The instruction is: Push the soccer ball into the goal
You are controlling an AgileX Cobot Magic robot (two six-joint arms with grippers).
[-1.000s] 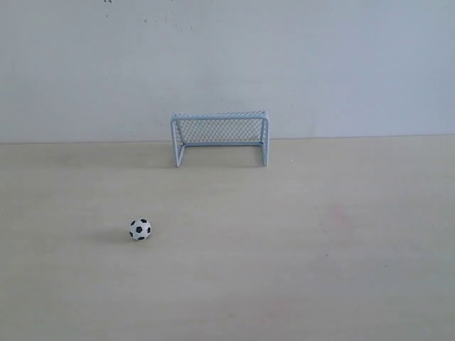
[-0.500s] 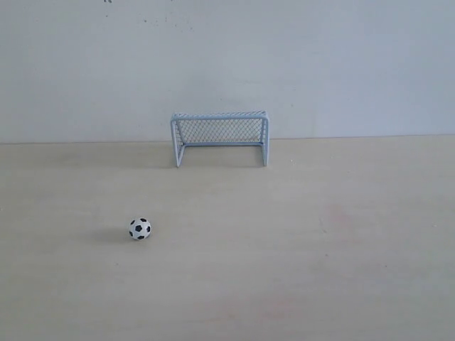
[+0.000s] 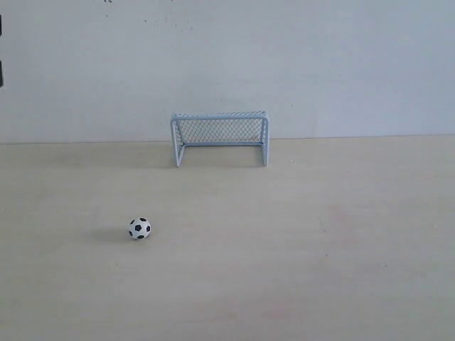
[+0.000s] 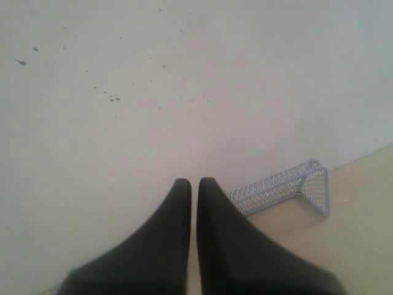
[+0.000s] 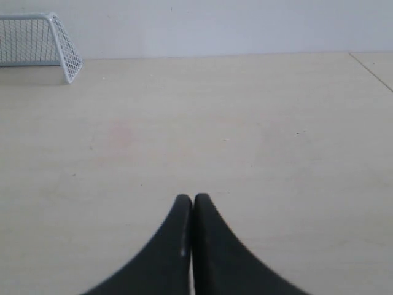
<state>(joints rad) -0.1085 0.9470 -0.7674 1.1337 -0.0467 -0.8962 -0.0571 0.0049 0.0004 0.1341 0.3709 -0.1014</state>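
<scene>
Sitting free on the tabletop (image 3: 320, 270), the soccer ball (image 3: 140, 228) lies well apart from the goal (image 3: 220, 137), whose open mouth faces it; only the tips of the left claw show in the exterior view, at its left edge. Left wrist view: the left claw (image 4: 194, 182), pinched nearly together and empty, has the goal beyond its tips. Right wrist view: the right claw (image 5: 192, 198), closed on nothing, likewise, probably kept blunt for pushing. No writing is readable.

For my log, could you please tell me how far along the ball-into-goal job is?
Nothing looks done: the soccer ball lies outside the goal, nearer the camera and to its left. Nothing is in hand: the left hand and right hand are shut, empty. The whole push is left.
</scene>
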